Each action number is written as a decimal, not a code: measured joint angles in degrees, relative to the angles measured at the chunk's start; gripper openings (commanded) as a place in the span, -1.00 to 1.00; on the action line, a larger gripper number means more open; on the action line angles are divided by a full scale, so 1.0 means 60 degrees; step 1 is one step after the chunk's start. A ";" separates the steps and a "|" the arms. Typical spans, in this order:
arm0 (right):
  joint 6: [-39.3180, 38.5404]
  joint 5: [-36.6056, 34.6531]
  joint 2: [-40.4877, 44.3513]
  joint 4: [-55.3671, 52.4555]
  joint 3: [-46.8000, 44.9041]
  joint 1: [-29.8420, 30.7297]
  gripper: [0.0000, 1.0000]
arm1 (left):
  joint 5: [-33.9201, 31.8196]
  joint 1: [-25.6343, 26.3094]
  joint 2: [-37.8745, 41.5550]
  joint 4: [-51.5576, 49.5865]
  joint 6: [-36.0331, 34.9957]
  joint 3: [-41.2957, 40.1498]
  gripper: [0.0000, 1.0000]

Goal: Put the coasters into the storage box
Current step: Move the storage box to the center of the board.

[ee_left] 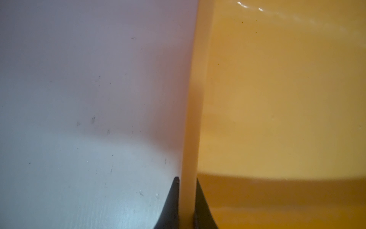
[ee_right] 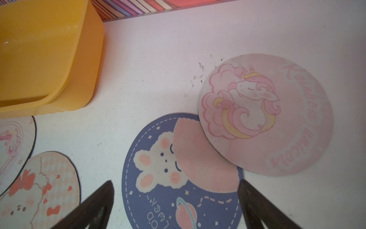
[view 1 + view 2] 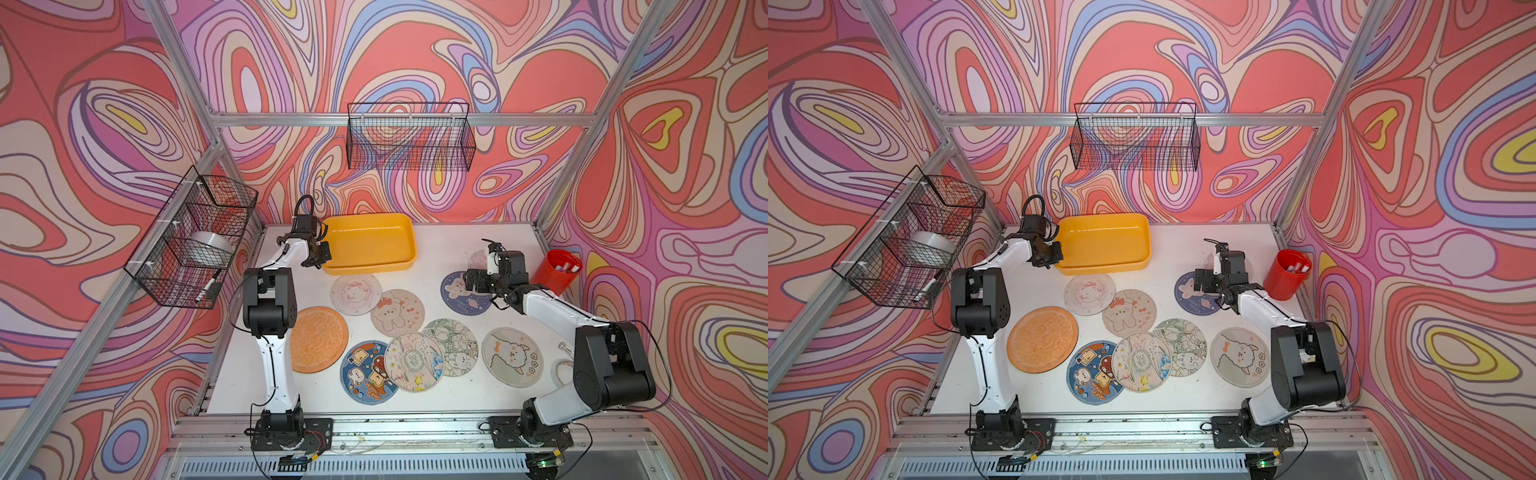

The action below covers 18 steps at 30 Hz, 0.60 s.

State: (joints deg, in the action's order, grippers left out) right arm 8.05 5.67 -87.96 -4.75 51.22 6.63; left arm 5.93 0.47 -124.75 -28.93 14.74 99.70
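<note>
The storage box sits at the back of the tabletop, left of centre. The left gripper clamps its left rim near the front corner.

Just before the box lies the unicorn coaster, overlapping the puppy coaster to its right. Further forward, the textured coaster is at the left, then comes the toast coaster. The lettered coaster lies on it and on the rabbit coaster, while the lamb coaster lies apart at the right.

The right gripper hangs over the bear coaster. A second unicorn coaster rests on that one's far edge — and the cup stands right of both.
</note>
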 measured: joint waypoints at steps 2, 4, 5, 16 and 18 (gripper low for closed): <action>0.0000 -0.0018 0.0000 -0.0004 0.0000 0.0018 0.97 | 0.0000 0.0149 -0.0120 -0.0200 0.0004 0.0244 -1.00; 0.0004 -0.0018 0.0000 -0.0018 0.0011 0.0036 0.97 | 0.0007 0.0353 -0.0310 -0.0397 0.0007 0.0579 -1.00; 0.0000 -0.0018 -0.0004 -0.0036 0.0033 0.0036 0.97 | 0.0022 0.0477 -0.0452 -0.0528 0.0004 0.0820 -1.00; 0.0004 -0.0022 -0.0004 -0.0248 0.0109 0.0036 0.97 | 0.0295 0.1719 -0.1865 -0.2218 0.0087 0.3333 -1.00; 0.0004 -0.0022 -0.0004 -0.0288 0.0113 0.0036 0.97 | 0.0306 0.1858 -0.1927 -0.2324 0.0149 0.3442 -1.00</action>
State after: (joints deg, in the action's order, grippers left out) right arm 8.08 5.54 -87.99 -6.48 51.90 6.85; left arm 7.77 11.62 -136.31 -42.87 15.64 120.36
